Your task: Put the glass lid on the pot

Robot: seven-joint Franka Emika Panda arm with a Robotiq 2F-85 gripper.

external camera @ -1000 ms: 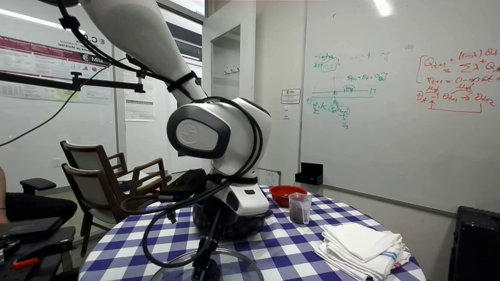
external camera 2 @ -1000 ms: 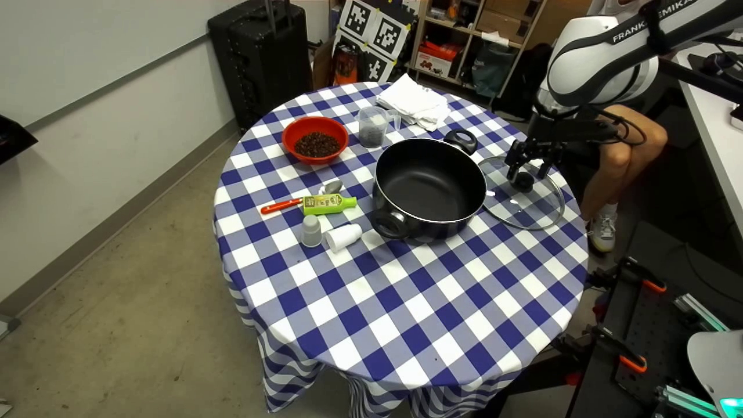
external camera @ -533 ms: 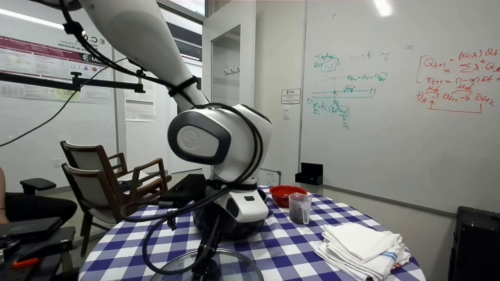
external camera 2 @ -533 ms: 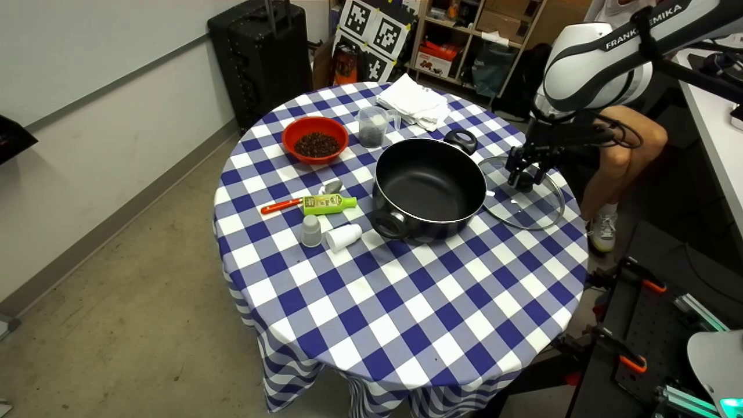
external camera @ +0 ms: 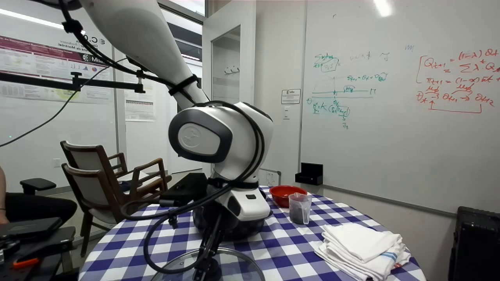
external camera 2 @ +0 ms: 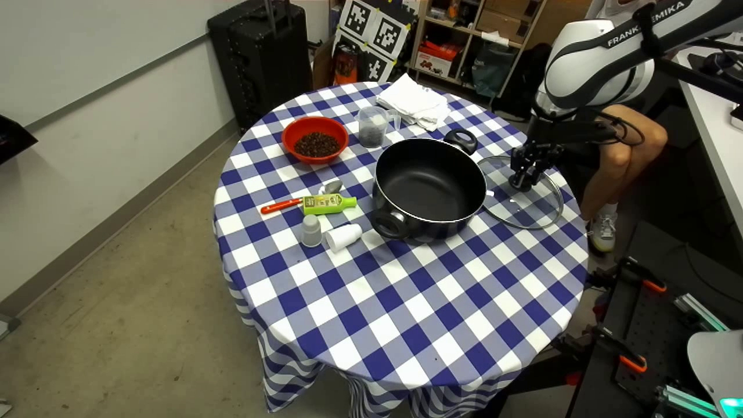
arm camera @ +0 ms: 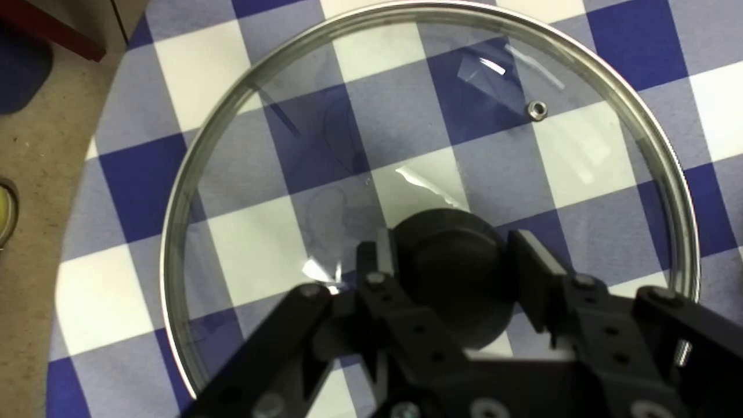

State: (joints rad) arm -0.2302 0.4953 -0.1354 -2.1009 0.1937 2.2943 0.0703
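Observation:
The glass lid [arm camera: 395, 110] is a clear disc with a metal rim and a black centre knob [arm camera: 453, 278]. It lies on the checked cloth at the pot's side, close to the table edge, in an exterior view [external camera 2: 531, 209]. My gripper [arm camera: 453, 255] is shut on the knob, one finger pad [arm camera: 384, 252] against each side. In an exterior view the gripper [external camera 2: 523, 171] comes down over the lid from above. The wide black pot [external camera 2: 429, 186] stands uncovered beside the lid, its inside bare. The arm hides part of the pot [external camera: 242, 230] in an exterior view.
Beyond the pot are a red bowl [external camera 2: 315, 141] of dark bits, a clear measuring jug [external camera 2: 372, 128] and folded white cloths [external camera 2: 413, 103]. A green bottle [external camera 2: 328, 204], a red-handled utensil [external camera 2: 281, 206] and two small containers, one a white cup [external camera 2: 343, 237], lie on the pot's far side.
The gripper came down around the knob and its fingers closed from open onto it. The lid has shifted very slightly. The pot and the other objects have not moved.

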